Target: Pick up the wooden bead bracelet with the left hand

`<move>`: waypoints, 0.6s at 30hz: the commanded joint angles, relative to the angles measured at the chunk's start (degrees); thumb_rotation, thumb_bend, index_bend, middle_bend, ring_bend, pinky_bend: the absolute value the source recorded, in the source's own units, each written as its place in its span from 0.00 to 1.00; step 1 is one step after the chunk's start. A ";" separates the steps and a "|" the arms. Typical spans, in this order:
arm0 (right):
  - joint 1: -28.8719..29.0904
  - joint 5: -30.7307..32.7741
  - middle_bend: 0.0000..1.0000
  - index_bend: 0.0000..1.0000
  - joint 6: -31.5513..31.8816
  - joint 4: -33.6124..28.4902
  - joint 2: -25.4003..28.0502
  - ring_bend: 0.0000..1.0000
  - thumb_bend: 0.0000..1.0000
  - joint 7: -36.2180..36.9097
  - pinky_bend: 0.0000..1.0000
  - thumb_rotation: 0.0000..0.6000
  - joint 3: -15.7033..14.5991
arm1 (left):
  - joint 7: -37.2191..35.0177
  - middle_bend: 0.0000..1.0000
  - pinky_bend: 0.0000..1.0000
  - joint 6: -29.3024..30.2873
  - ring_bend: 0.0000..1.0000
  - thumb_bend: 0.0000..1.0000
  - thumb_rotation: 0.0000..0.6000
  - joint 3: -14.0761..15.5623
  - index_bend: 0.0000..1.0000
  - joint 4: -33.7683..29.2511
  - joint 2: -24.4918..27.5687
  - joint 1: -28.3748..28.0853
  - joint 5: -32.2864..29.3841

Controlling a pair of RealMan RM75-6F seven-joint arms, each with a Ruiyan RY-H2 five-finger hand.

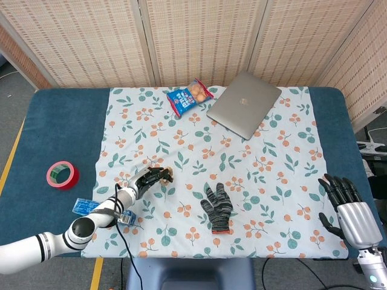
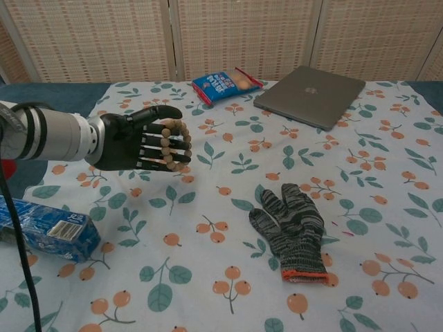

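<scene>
Nearest the robot, a blue rectangular plastic packet (image 2: 45,234) lies at the left edge of the floral cloth-covered desk (image 2: 387,228), and a grey knitted work glove with an orange cuff (image 2: 292,229) lies flat toward the middle. Above the cloth, the black left hand (image 2: 135,138) holds the brown wooden bead bracelet (image 2: 173,144); the string of beads loops over the curled fingers (image 2: 160,146), clear of the desk surface. The head view shows the same hand (image 1: 148,178) with beads at its tips. The right hand (image 1: 349,208) rests at the near right corner, its fingers spread and holding nothing. Farther back lie a closed silver laptop (image 2: 310,87) and a blue and red snack bag (image 2: 223,84). A red roll of tape (image 1: 61,174) sits well apart at left. Judged stage: grasp made, bracelet lifted. The next move calls for keeping the fingers closed and the arm steady so the loose loop does not slip off.
</scene>
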 commanded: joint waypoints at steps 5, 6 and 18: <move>-0.03 -0.01 0.00 0.00 -0.05 -0.08 -0.06 0.00 0.30 -0.42 0.00 1.00 -0.02 | -1.92 0.53 0.07 -0.33 0.28 0.40 0.69 1.32 0.66 0.40 0.67 -1.17 0.68; -0.02 -0.01 0.00 0.00 -0.09 -0.10 -0.05 0.00 0.30 -0.41 0.00 1.00 -0.02 | -2.10 0.53 0.07 -0.30 0.28 0.40 0.69 1.55 0.66 0.42 0.74 -1.34 0.77; -0.11 -0.08 0.00 0.00 0.15 -0.15 0.19 0.00 0.30 -0.01 0.00 1.00 0.03 | -4.43 0.54 0.07 0.12 0.28 0.42 0.69 3.74 0.69 0.52 1.47 -3.58 1.27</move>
